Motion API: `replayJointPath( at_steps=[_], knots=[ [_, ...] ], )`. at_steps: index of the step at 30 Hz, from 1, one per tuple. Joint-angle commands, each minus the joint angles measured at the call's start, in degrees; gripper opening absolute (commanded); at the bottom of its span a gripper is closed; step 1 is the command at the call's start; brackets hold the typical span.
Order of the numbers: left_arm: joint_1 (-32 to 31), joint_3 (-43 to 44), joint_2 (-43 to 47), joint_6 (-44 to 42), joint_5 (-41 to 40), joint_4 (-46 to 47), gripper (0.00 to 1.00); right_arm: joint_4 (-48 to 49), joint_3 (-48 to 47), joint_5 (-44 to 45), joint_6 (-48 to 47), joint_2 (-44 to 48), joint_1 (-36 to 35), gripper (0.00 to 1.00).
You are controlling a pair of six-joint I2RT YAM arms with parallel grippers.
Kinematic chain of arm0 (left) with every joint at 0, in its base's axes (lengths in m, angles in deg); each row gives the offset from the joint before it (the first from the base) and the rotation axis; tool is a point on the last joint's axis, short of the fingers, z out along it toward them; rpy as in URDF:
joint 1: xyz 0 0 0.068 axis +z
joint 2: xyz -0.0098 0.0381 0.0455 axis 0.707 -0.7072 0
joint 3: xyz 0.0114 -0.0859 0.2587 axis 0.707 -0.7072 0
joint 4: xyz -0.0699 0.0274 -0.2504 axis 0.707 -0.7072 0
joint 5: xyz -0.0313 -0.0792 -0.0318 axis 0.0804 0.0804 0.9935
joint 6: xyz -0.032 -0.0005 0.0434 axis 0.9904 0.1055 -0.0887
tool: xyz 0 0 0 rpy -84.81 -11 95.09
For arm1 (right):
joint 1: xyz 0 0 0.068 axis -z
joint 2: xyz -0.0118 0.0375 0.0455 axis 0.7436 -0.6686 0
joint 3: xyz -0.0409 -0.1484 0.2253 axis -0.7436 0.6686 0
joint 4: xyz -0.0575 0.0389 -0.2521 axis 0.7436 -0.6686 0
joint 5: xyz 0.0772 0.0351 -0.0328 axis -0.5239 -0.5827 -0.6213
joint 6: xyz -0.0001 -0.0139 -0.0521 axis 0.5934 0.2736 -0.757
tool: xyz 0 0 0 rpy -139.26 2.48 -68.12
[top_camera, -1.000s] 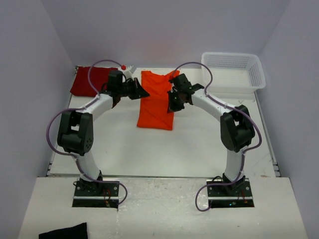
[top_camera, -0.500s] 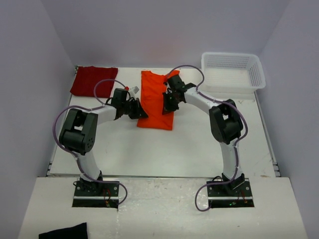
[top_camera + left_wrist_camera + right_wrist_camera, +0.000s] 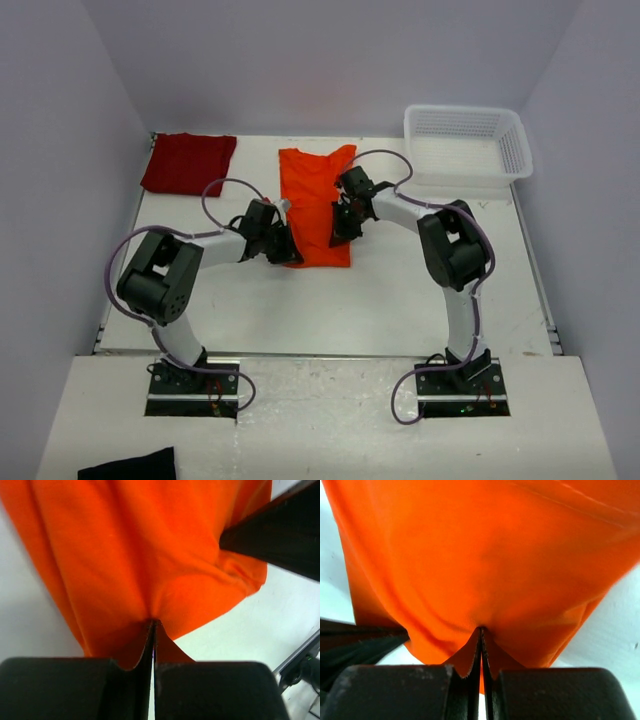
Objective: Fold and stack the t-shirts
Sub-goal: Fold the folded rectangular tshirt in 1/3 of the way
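Observation:
The orange t-shirt (image 3: 312, 190) lies lengthwise at the table's middle, collar end at the back. My left gripper (image 3: 290, 255) is low at its near left corner and my right gripper (image 3: 338, 232) is on its near right edge. In the left wrist view, the left gripper (image 3: 153, 625) is shut on a pinch of the orange t-shirt (image 3: 140, 555). The right wrist view shows my right gripper (image 3: 481, 630) shut on a fold of the orange t-shirt (image 3: 485, 555). The dark red t-shirt (image 3: 188, 163) lies folded at the back left, away from both grippers.
A white mesh basket (image 3: 465, 145) stands at the back right corner. A small black cloth (image 3: 128, 465) lies on the ledge in front of the left arm's base. Walls close the table on three sides.
Both grippers have moved toward the near edge with the orange fabric in their jaws. The left came in from the shirt's back left. The shirt now lies slightly closer to the near edge.

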Motion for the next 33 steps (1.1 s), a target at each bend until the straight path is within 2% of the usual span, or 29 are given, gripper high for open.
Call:
replayJointPath(
  at_steps=[1,6,17,24,28,31,33],
  knots=[
    [-4.65,-3.82,3.9,2.8,-6.53,-6.12,0.0,0.51,4.59,1.15,1.36,3.09,-0.43,0.0],
    [-6.86,-9.0,8.3,5.01,-8.02,-6.83,0.0,3.84,12.48,2.02,2.77,4.94,-1.66,0.0],
    [-7.82,-18.68,23.33,7.73,-10.57,-10.17,0.0,10.97,30.25,6.15,7.6,16.98,-7.37,0.0],
    [-9.67,-22.29,30.1,9.93,-10.4,-11.57,0.0,12.81,34.74,7.39,8.05,22.34,-9.92,0.0],
    [-12.3,-22.29,35.28,10.9,-12.15,-14.2,0.0,13.43,36.06,9.13,5.15,26.29,-11.06,0.0],
    [-13.8,-21.24,40.9,11.6,-14.95,-16.93,0.0,10.81,35.81,11.33,2.17,31.56,-11.94,0.07],
    [-14.15,-19.92,44.76,11.78,-16.02,-19.29,0.0,8.17,35.1,14.41,1.72,36.29,-12.56,0.21]
  ],
)
